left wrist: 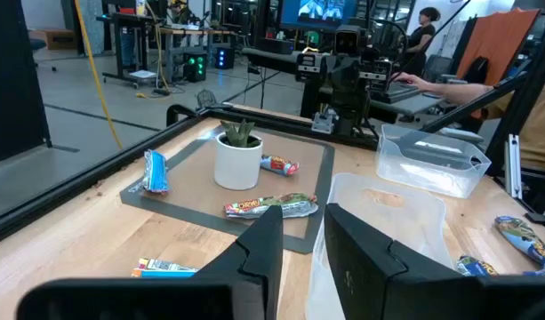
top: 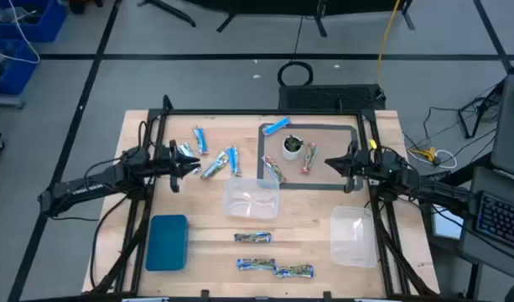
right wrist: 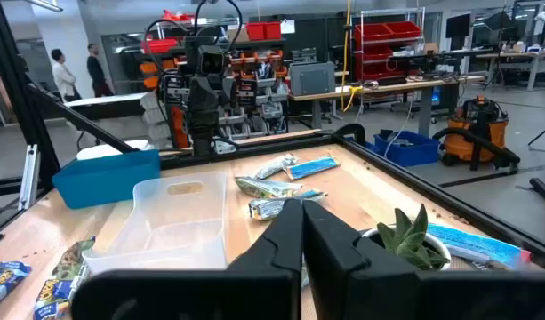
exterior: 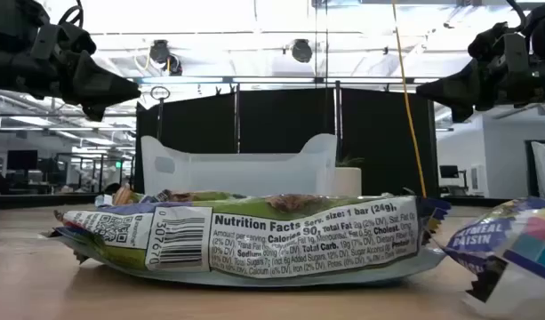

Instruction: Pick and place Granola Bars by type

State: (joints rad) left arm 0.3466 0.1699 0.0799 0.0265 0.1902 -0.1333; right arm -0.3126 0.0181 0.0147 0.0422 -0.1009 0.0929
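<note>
Several foil-wrapped bars lie flat on the table. Blue bars (top: 199, 140) and silvery-green ones (top: 213, 169) lie just past my left gripper (top: 196, 167). A blue bar (top: 276, 127) and two red/pink bars (top: 274, 171) lie on the grey mat. Three patterned bars (top: 253, 238) lie near the table's near edge; one (exterior: 245, 236) fills the low view. My left gripper (left wrist: 300, 218) hovers narrowly open and empty. My right gripper (top: 327, 162) (right wrist: 301, 213) hovers shut at the mat's right side, beside the plant pot.
A white pot with a plant (top: 292, 146) stands on the grey mat (top: 353, 130). One clear tub (top: 251, 198) sits mid-table, another (top: 354, 236) near the right edge. A blue tray (top: 167, 242) lies at the near left. People stand in the room beyond.
</note>
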